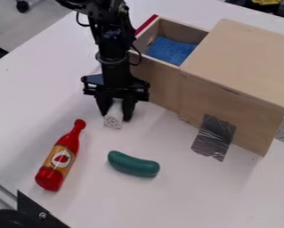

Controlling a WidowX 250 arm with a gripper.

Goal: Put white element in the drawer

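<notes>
The black gripper hangs over the upper left part of the table, beside the wooden box. Its fingers close in on both sides of the white element, a short cylinder whose end with small holes faces the camera. Whether the cylinder touches the tabletop, I cannot tell. The drawer stands pulled out from the left end of the box, with a red edge and a blue lining inside.
A red bottle lies at the lower left, and a green pickle-shaped toy lies below the gripper. The wooden box takes up the upper right, with dark tape running from its side to the white table.
</notes>
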